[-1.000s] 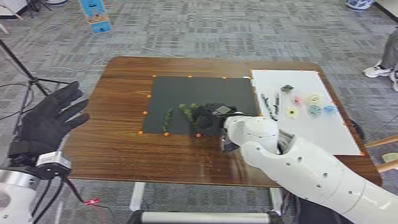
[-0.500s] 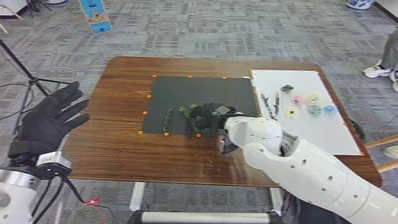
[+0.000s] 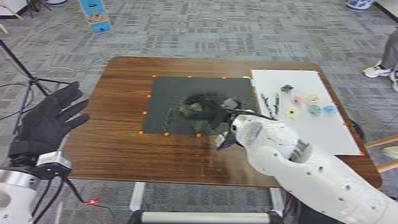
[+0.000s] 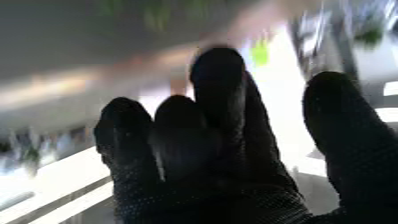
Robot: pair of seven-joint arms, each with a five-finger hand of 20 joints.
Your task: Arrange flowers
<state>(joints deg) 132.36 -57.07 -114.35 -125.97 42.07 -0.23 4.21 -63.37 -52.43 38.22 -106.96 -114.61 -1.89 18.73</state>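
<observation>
At left, left robot hand [image 3: 49,117], spread open. At centre, on the black mat [image 3: 204,85], greenery [image 3: 187,108] by right robot hand [image 3: 208,104], loosely open; cannot tell if holding anything. Right of centre, flowers [image 3: 313,99] on white sheet [image 3: 329,135].

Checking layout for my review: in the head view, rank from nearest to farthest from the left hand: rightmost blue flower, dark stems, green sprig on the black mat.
From the left hand:
1. Green sprig, on the black mat's left side.
2. Dark stems, on the white sheet's left part.
3. Rightmost blue flower, near the sheet's right edge.
</observation>
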